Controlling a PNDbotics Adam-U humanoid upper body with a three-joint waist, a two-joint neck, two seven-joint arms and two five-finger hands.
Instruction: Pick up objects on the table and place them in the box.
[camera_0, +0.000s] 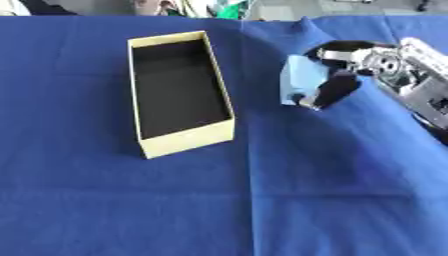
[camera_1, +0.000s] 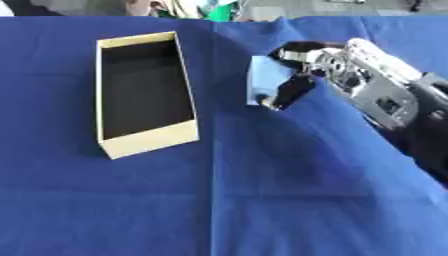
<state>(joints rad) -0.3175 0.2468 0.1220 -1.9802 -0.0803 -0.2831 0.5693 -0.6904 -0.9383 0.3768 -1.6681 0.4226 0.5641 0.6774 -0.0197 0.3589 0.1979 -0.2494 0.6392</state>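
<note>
We had our right hand (camera_0: 343, 75) curled round a pale blue block (camera_0: 297, 82), thumb and fingers pinching it from either side, with the block at the hand's left-facing front and apparently lifted just off the blue cloth (camera_0: 262, 200). We judged the block light and fairly stiff, perhaps a little soft at the corners (it looked like foam or a small carton, though we could not tell which), so it seemed unlikely to break but might twist if pinched at one edge; taking it across its flat faces near the middle looked safest. The box (camera_0: 188, 140), cream-walled and dark inside, lay well to the left of the hand and slightly nearer us, open at the top. We saw nothing in it. Our left hand showed in neither view.
</note>
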